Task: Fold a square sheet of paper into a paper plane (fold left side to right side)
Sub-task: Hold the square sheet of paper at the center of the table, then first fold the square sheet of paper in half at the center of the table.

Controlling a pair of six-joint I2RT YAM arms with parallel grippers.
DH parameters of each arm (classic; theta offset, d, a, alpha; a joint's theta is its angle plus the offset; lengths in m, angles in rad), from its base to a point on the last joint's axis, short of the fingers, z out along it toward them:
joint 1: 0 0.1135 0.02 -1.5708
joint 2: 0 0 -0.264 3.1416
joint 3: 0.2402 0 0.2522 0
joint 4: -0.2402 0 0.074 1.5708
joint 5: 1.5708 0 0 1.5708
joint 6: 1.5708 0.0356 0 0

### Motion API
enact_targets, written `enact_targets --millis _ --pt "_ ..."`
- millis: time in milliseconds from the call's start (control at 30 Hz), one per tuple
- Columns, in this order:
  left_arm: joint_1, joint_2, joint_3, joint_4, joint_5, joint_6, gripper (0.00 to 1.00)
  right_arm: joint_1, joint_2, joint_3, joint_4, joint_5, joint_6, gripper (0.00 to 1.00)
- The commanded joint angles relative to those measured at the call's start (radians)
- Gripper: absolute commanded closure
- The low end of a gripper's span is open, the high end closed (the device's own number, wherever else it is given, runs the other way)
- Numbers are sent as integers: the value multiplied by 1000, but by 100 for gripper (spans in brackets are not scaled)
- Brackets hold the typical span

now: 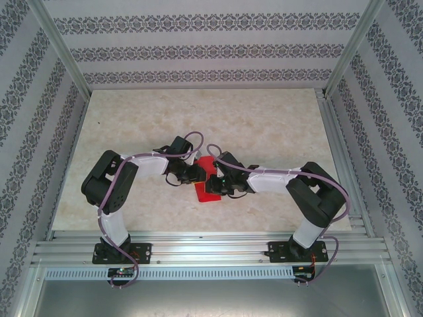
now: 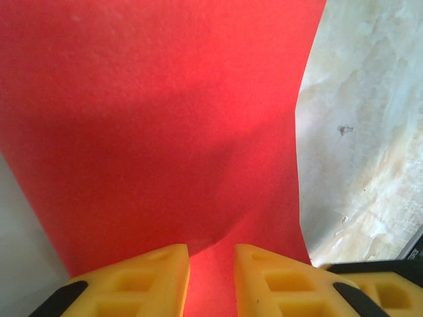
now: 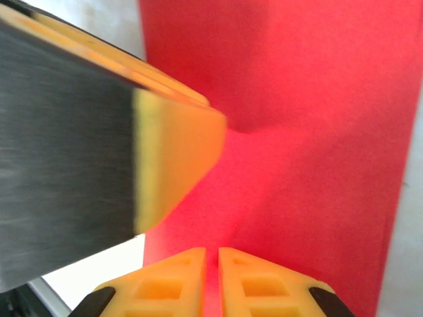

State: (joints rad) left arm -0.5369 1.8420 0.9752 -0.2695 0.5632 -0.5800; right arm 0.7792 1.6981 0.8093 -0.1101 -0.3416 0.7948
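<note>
The red sheet of paper lies flat on the marble table between the two arms, mostly hidden under both wrists. Only its red face shows, and no pointed dart shape. My left gripper hangs low over it from the left. Seen from the left wrist, the left gripper is open with a small gap, and red paper shows through it. My right gripper comes in from the right. Its fingers are almost touching in the right wrist view, just above the paper.
A blurred yellow finger of the left gripper looms close in the right wrist view. Patterned walls enclose the table, with an aluminium rail along the near edge. Bare marble lies beside the paper's edge.
</note>
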Motion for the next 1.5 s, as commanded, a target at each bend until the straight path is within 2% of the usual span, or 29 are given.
enact_targets --millis 0,233,467,1033,1467 --pt "-9 35 -31 -54 -62 14 74 6 16 -16 -41 26 18 86" --pt "-1 27 2 -78 -80 22 72 9 36 -41 -131 49 -6 86" --pt "48 40 58 -108 -94 56 71 23 53 -47 -223 95 -37 87" --pt "141 147 192 -76 -81 97 68 38 80 -42 -240 98 -55 87" --pt "192 181 288 -15 2 81 65 44 80 -42 -240 102 -52 87"
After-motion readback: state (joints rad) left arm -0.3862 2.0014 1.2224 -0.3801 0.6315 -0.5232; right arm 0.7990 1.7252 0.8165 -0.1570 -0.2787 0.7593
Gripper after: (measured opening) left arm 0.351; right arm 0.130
